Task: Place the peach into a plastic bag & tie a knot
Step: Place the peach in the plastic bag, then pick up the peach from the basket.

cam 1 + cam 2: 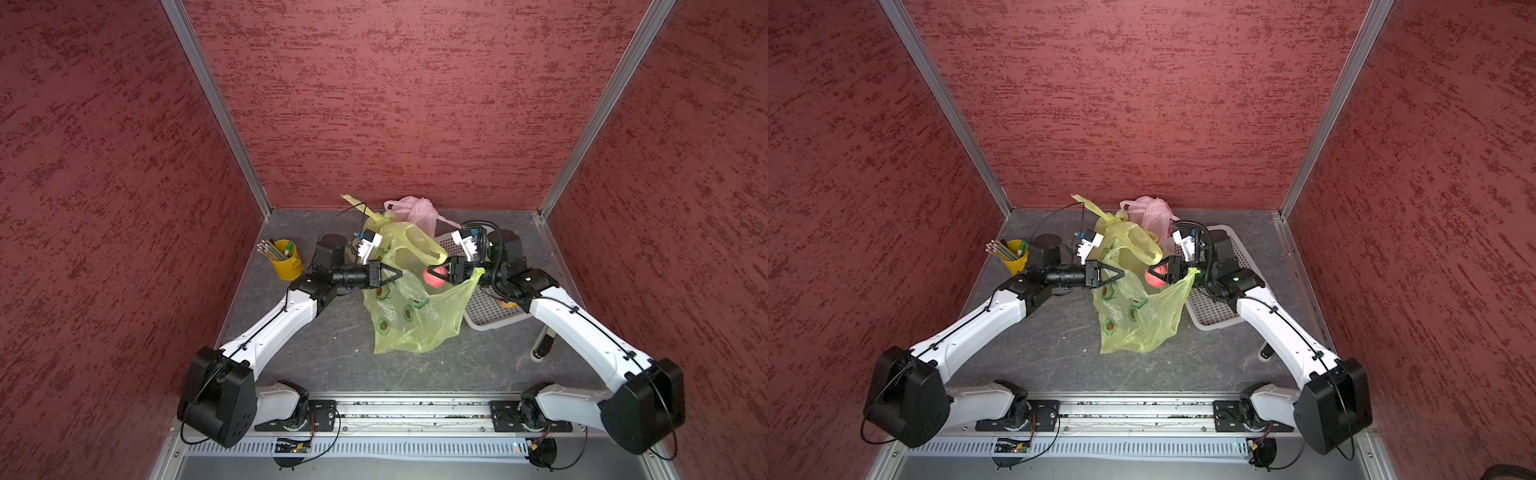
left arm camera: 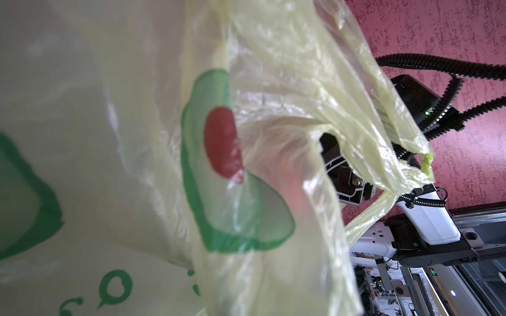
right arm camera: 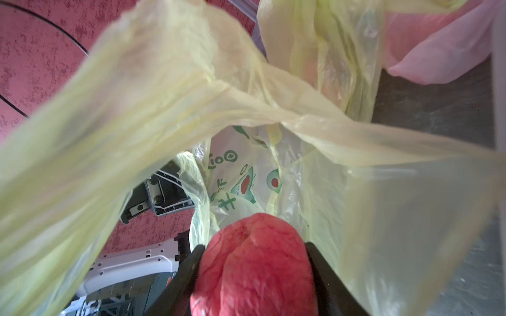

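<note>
The right end effector [image 1: 434, 276] grasps the round red-pink peach [image 3: 254, 268] just at the open mouth of the translucent yellow printed plastic bag [image 1: 415, 328] — the left end effector [image 1: 398, 274], clenched, pinches its rim opposite.

The thin translucent yellow-green plastic bag [image 1: 415, 324] is crinkled film with a soft sheen, printed with flat green and red motifs. The pink plastic bag [image 1: 417, 214] is the same filmy, creased stuff. The round red peach [image 3: 254, 268] has a matt, faintly veined skin. The white plastic mesh basket [image 1: 490, 318] looks smooth and slightly glossy; the small yellow pot [image 1: 289, 266] has a shiny painted finish, metal by the look. The grey worktop [image 1: 332, 357] is matt, with stone-like veining. The dark red walls [image 1: 374, 104] are rough, streaked plaster-like panels, joined by brushed metal corner rails [image 1: 216, 108]. The arms' white shells [image 1: 282, 324] are glossy plastic, their black housings [image 1: 220, 399] matt.
</note>
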Robot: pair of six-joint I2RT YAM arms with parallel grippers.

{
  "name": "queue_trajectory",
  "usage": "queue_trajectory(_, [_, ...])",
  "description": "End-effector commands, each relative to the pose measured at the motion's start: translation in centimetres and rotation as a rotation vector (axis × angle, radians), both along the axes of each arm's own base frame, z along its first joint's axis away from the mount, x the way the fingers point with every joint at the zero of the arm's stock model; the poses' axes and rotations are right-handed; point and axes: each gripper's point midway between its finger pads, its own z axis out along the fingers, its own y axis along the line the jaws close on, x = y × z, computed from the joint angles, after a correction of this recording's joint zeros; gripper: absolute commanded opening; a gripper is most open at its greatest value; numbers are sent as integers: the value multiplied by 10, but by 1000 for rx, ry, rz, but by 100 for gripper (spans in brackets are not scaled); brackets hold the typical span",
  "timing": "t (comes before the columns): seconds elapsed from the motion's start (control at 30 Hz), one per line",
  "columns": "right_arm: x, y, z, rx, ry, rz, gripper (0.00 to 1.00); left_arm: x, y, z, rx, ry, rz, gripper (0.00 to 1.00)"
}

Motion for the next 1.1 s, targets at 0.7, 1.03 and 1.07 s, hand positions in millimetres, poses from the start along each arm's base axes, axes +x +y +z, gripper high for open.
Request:
queue_trajectory(0.7, [33,-224,-48,-792,40,-832,79,9,-5,-28,-49,30,-25,0])
queue_trajectory(1.03, [30,-264,-144,-1023,209,-868,92,6,-10,-30,-63,28,-59,0])
queue_trajectory(1.07, [32,-264,-146,-1018,208,-870,92,6,-11,-31,-63,29,-63,0])
